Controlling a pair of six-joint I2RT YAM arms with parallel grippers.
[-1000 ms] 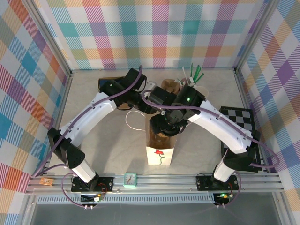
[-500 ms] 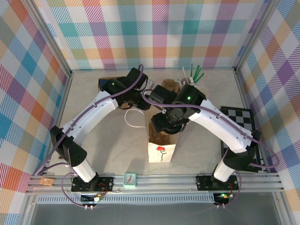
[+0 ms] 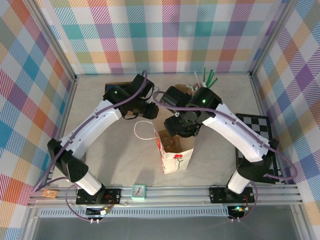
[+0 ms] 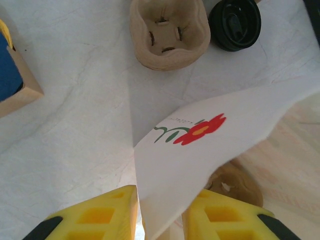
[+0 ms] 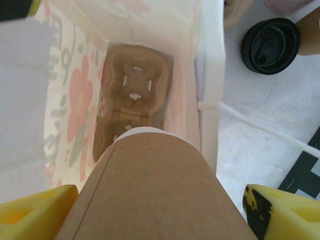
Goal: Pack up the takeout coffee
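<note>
My right gripper (image 5: 160, 212) is shut on a kraft-brown paper cup (image 5: 155, 185), the takeout coffee; its upper end is hidden, so no lid shows. The cup hangs over the mouth of a white paper bag (image 5: 70, 100) printed with a red flower (image 4: 200, 131). A brown pulp cup carrier (image 5: 132, 95) lies in the bottom of the bag. My left gripper (image 4: 160, 200) pinches the bag's white rim between its yellow fingers. From above, the bag (image 3: 176, 159) leans at mid-table with the left gripper (image 3: 150, 114) at its rim and the right gripper (image 3: 181, 125) over it.
A loose black lid (image 4: 235, 24) and a second pulp carrier (image 4: 170, 32) lie on the table behind the bag. A kraft box with a blue inside (image 4: 10, 80) sits to the left. Green sticks (image 3: 209, 77) stand at the back, a checkered board (image 3: 255, 127) lies right, and a small clock (image 3: 138, 190) sits at the near rail.
The left gripper closed on the bag's rim and pulled it, so the bag now leans and has turned. The right arm drew back slightly with the cup.
</note>
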